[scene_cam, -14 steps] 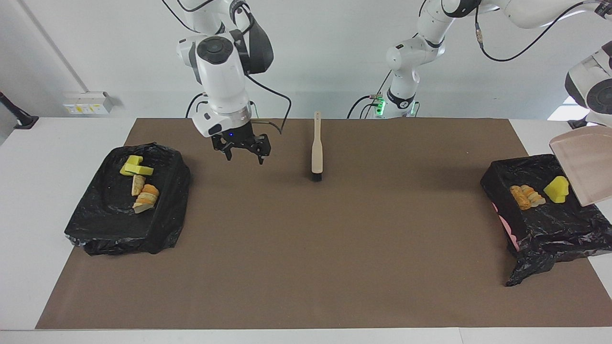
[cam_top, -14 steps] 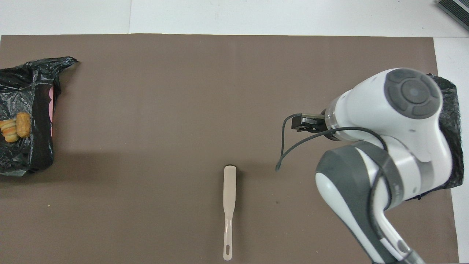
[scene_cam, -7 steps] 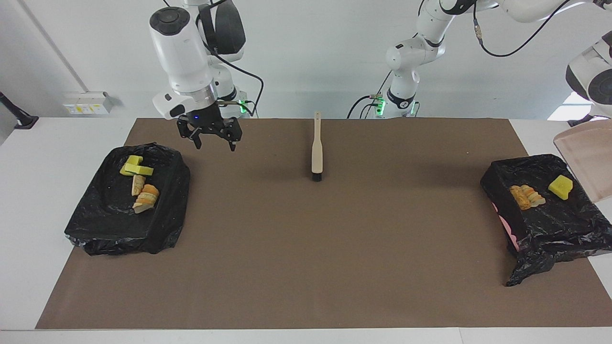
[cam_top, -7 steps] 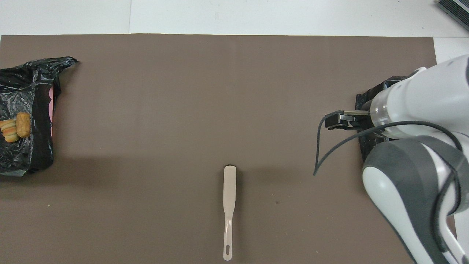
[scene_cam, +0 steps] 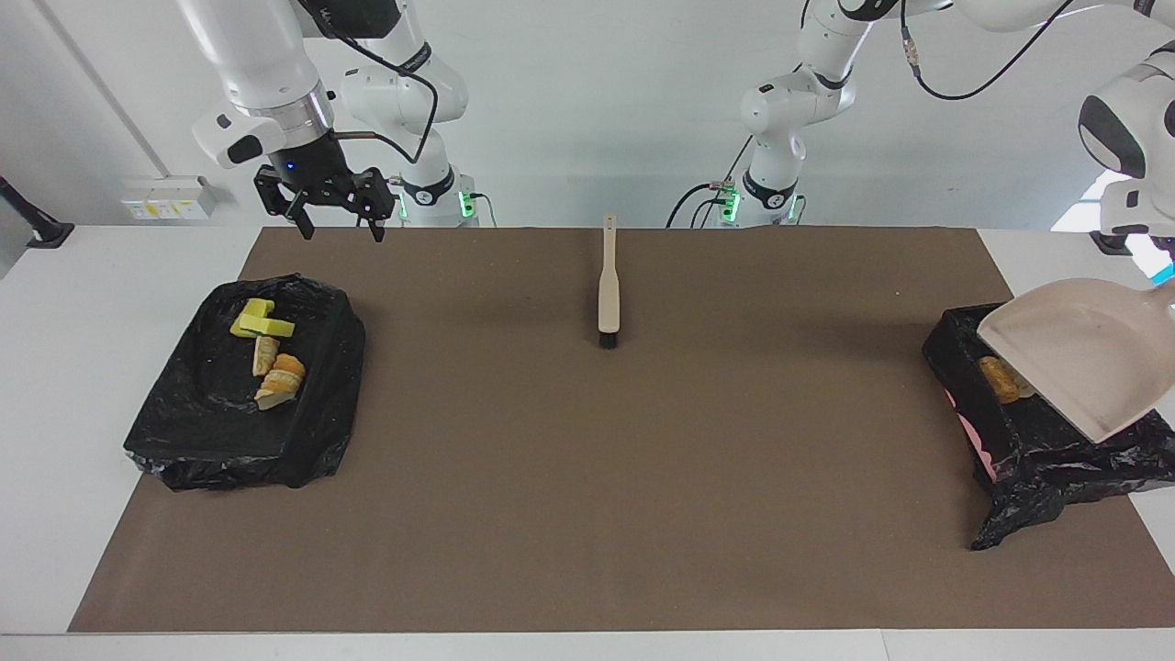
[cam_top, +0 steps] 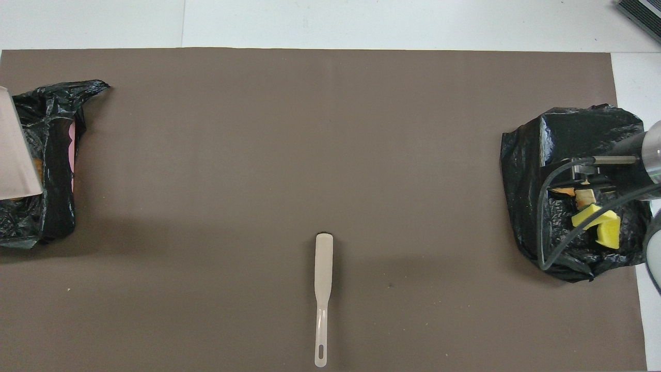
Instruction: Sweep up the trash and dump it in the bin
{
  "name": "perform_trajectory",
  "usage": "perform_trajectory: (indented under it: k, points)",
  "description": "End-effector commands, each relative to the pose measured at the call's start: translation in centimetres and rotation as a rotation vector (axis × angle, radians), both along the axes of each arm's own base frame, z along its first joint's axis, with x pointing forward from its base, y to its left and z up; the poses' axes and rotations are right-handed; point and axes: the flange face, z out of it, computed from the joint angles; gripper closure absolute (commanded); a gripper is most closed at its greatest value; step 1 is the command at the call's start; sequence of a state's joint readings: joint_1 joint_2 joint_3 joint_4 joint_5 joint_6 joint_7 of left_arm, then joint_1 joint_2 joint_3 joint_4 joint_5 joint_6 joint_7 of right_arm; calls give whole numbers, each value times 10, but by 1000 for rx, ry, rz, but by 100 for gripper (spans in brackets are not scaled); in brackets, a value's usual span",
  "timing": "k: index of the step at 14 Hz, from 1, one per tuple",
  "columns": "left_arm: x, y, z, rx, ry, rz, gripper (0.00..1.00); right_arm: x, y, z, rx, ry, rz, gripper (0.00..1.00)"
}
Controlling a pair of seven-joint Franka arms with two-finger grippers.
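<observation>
- At the right arm's end of the counter, part of the trash lies in a bin lined with black plastic: yellow sponge bits with tan-orange lumps just beside them.
- One more tan-orange lump shows in the second black-lined bin at the left arm's end; the rest of that bin's inside is covered.
- The beige dustpan hangs tilted over that second bin, its handle running up toward the left gripper at the picture's edge; the gripper is clenched.
- The right gripper hangs with fingers spread and holding nothing, high up, by the first bin.
- The brush lies on the mat between the bins, well apart from both, bristles away from the robots.
</observation>
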State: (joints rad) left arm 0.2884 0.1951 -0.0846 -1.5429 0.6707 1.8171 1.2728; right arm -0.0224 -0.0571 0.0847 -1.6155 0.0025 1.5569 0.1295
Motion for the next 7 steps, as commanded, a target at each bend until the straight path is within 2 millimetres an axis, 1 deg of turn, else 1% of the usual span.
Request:
perform_trajectory:
  k: [1,2,3,4,7]
  points:
    - [4,-43,-19,-127,-88,169,100,-2,-8,4,-11,6,7,0]
    - [9,-65,-37,-156,-90,213,100,-2,-11,3,-10,7,0,0]
    - [14,-94,-48,-159,-100,246,100,-1,-11,4,-10,6,-1,0]
    - [19,-114,-63,-168,-123,313,100,-1,-10,4,-8,6,3,0]
    - [26,-188,-91,-297,-176,497,100,-1,-10,4,-5,6,3,0]
